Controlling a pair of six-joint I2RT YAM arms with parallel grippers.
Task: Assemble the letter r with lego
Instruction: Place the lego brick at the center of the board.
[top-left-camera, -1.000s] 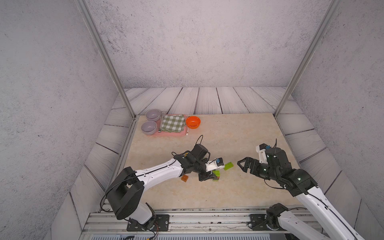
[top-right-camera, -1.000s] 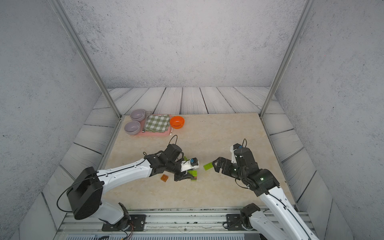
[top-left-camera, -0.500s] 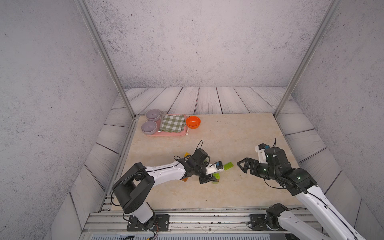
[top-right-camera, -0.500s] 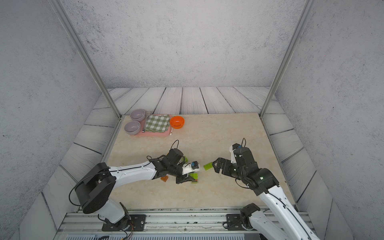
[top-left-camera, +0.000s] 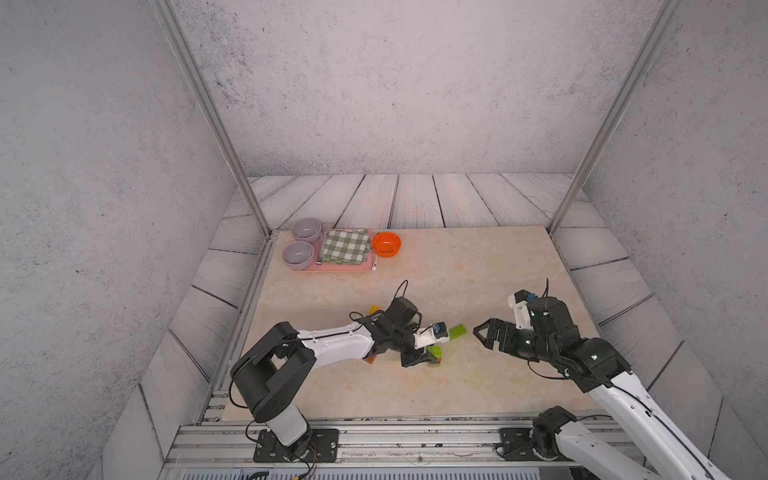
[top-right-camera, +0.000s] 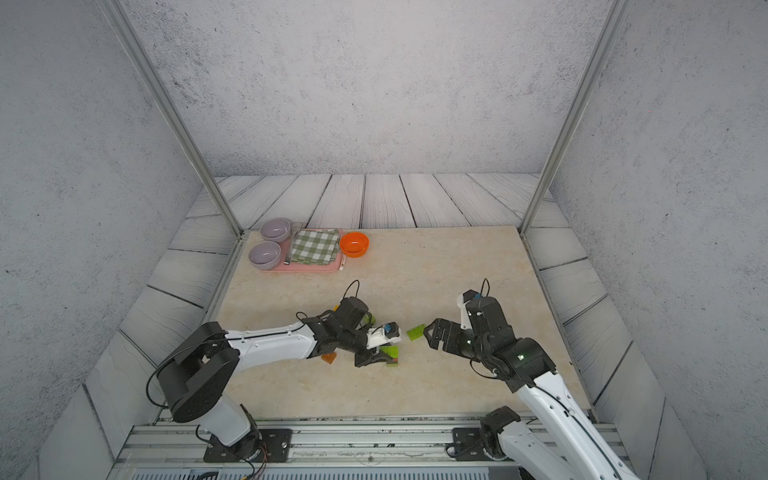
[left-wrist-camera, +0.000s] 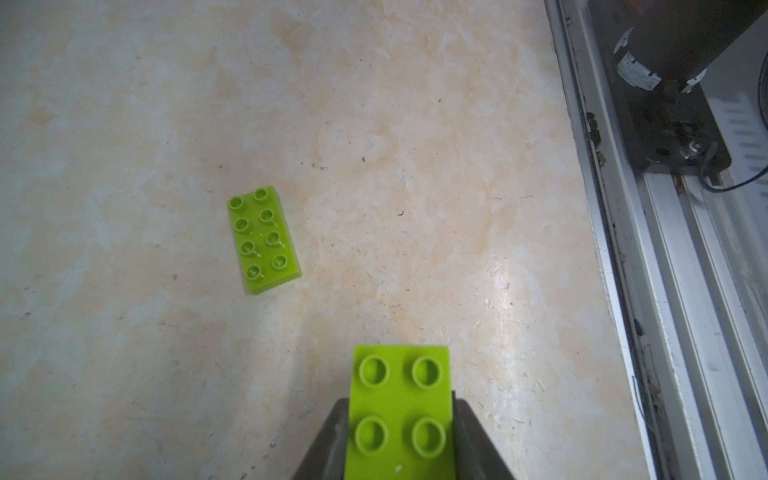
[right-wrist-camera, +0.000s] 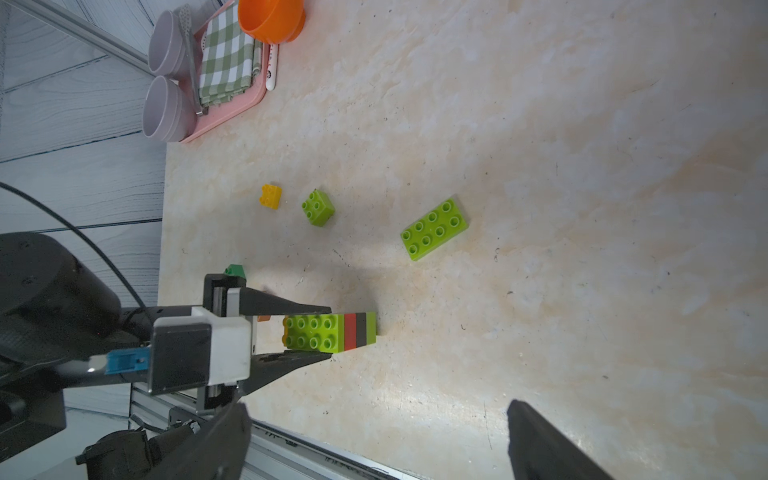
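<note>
The left gripper (right-wrist-camera: 331, 332) pinches a brick stack (right-wrist-camera: 357, 330) by its sides; the right gripper (top-left-camera: 484, 336) is spread, empty. Near the stack, a long lime brick (right-wrist-camera: 434, 227): likely light, rigid; grip across its width.

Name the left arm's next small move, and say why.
Probably set the stack down here and let go of it: the left tool is shut on the stack and has brought it down low over the table.

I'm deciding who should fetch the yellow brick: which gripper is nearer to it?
Left. The left gripper, shut on a brick stack, is some way from the yellow brick, but nearer. The right gripper hangs open farther off, beyond the long green brick.
</note>
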